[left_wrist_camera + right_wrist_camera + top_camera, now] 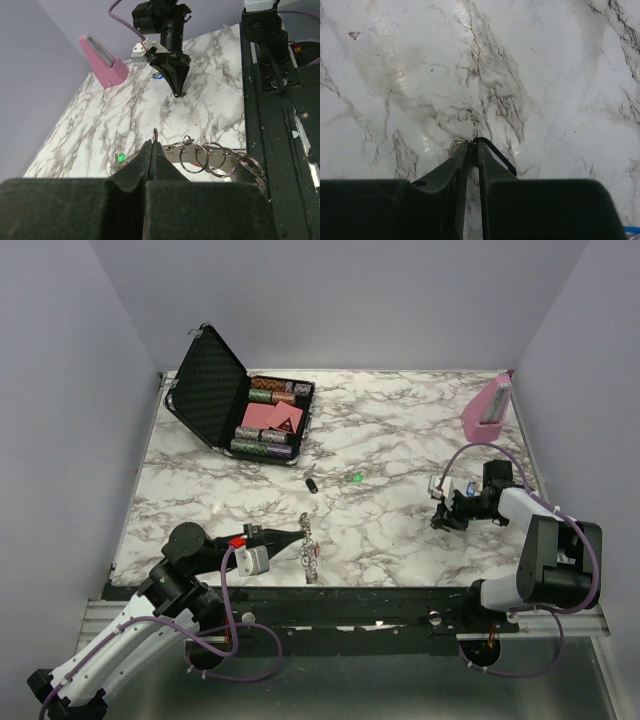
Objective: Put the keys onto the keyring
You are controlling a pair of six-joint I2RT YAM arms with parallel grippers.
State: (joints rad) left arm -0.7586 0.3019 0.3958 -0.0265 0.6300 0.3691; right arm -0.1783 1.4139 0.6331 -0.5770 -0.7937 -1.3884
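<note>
The keyring (310, 554) is a strand of linked silvery rings near the front edge. It also shows in the left wrist view (207, 158). My left gripper (299, 532) is shut on its end ring (155, 134), well above the table. My right gripper (441, 523) points down at the table on the right. It is shut on a small key (454, 146) with a tiny ring and a dark head. A black-headed key (312, 483) and a green-headed key (357, 478) lie loose mid-table. I can make out a red-headed key at the keyring.
An open black case (235, 400) with coloured chips stands at the back left. A pink stand (490, 408) is at the back right. A small blue bit (156, 76) lies by the right gripper. The table's front edge runs just below the keyring.
</note>
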